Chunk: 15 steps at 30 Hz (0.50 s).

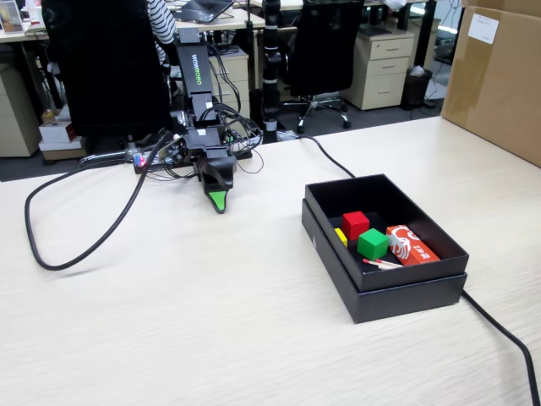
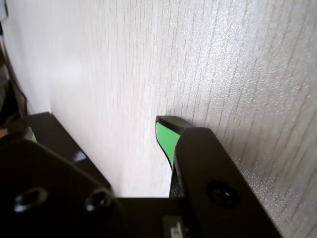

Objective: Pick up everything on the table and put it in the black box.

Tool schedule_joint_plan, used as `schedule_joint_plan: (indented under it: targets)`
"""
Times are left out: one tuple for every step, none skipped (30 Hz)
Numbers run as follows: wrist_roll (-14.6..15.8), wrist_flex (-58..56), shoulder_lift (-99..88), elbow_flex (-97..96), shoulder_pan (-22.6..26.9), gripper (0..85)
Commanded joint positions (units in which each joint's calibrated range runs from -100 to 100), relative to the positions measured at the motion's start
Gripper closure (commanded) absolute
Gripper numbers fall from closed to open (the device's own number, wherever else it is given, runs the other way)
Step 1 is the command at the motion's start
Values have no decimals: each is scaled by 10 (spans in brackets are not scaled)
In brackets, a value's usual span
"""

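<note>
The red cube [image 1: 355,223], green cube [image 1: 372,244] and yellow cube [image 1: 340,236] lie together inside the black box [image 1: 406,292], which stands on the right half of the table [image 1: 211,321] in the fixed view. My gripper [image 1: 219,201] hangs tip-down just above the table, well to the left of the box and behind it. In the wrist view my gripper [image 2: 96,126] has its green-padded jaws wide apart, with only bare pale wood between them. It holds nothing. The box shows in part at the left of the wrist view, behind the left jaw; the cubes are out of view there.
A red-and-white packet [image 1: 410,245] and a thin red-tipped stick [image 1: 382,264] also lie in the box. A brown cardboard carton [image 1: 499,76] stands at the far right. A black cable [image 1: 84,245] loops across the left of the table, and another cable [image 1: 499,326] runs behind the box.
</note>
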Motion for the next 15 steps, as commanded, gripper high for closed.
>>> schedule_joint_plan:
  targets:
    - [13, -29, -1, -11, -3, 380]
    - [12, -29, -1, -11, -3, 379]
    - [12, -29, -1, -11, -2, 371]
    - [12, -29, -1, -11, -2, 367]
    - [12, -29, -1, -11, -2, 367]
    - [11, -29, -1, -10, -2, 367]
    - [11, -29, -1, -10, -2, 367]
    - [11, -29, -1, -10, -2, 367]
    - [11, -29, -1, -10, -2, 367]
    - [11, -29, -1, -10, -2, 367]
    - [11, -29, -1, -10, -2, 367]
    - [11, -29, -1, -10, -2, 367]
    - [11, -29, -1, -10, -2, 367]
    - [11, -29, -1, -10, -2, 367]
    - [11, -29, -1, -10, -2, 367]
